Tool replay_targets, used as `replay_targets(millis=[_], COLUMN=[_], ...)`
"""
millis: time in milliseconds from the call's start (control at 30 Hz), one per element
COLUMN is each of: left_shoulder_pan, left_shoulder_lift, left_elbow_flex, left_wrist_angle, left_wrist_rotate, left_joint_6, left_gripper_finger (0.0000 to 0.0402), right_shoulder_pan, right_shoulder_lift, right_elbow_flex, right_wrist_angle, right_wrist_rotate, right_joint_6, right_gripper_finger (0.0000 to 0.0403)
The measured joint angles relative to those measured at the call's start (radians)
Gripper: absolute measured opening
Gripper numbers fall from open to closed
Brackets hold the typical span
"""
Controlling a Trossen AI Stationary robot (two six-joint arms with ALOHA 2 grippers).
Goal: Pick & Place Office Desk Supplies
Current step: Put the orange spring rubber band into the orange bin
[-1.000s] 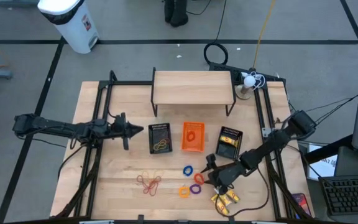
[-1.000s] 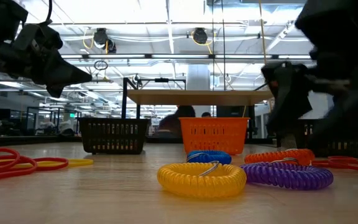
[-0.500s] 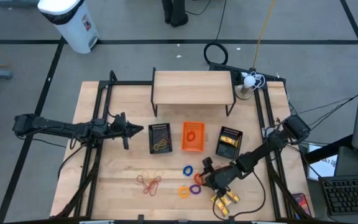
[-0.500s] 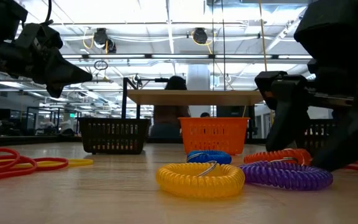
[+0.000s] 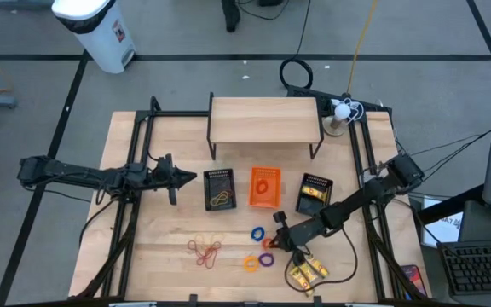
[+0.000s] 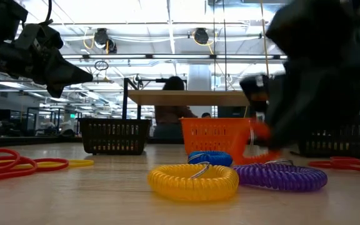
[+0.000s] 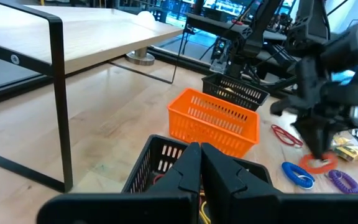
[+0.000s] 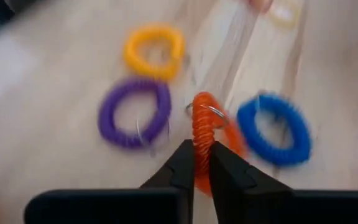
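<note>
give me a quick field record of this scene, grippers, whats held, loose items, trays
right gripper: shut on the orange coil ring, low over the table's front right
left gripper: shut, holding nothing, waiting near the left black mesh tray
loose rings: blue ring, purple ring, yellow ring on the table
rubber bands: red and orange bunch at front left
yellow pieces: small pile at front right
trays: orange tray between the two black mesh ones, right black mesh tray
</note>
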Motion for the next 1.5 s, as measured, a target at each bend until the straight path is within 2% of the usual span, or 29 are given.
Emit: replay_targets(millis=[233,433,500,700,933,1100,1267,1400,1500], left_shoulder_pan=[0.000,0.000,0.000,0.000,0.000,0.000,0.000,0.000,0.000], left_shoulder_lift=[0.000,0.000,0.000,0.000,0.000,0.000,0.000,0.000,0.000], left_elbow_flex=[0.000,0.000,0.000,0.000,0.000,0.000,0.000,0.000,0.000], left_wrist_angle=[0.000,-0.002,-0.006,-0.013,-0.013,-0.013,-0.013,-0.012,-0.013], left_wrist_rotate=[0.000,0.000,0.000,0.001,0.000,0.000,0.000,-0.001,0.000], left_joint_6=[0.002,-0.001,0.001,0.005,0.004,-0.001,0.000,0.002,0.002], left_gripper_finger=[0.0010,0.0010,0.0010,0.0010,0.0010,0.0010,0.0010,0.0010,0.0010], right_shoulder_pan=[0.001,-0.035,-0.049,-0.079,-0.099,-0.099,-0.099,-0.099,-0.105], right_shoulder_lift=[-0.222,-0.541,-0.659,-1.001,-1.264,-1.345,-1.337,-1.242,-1.121], right_elbow_flex=[-0.007,-0.161,-0.227,-0.443,-0.671,-0.701,-0.687,-0.591,-0.470], right_wrist_angle=[0.026,0.253,0.281,0.237,0.325,0.304,0.267,0.066,0.005], right_wrist_rotate=[-0.001,-0.122,-0.106,0.055,0.031,0.033,0.075,0.182,0.240], right_joint_6=[0.001,0.050,0.063,0.054,0.099,0.092,0.074,0.066,0.046], right_gripper_finger=[0.0010,0.0010,0.0006,0.0005,0.0003,0.0003,0.0003,0.0003,0.0003])
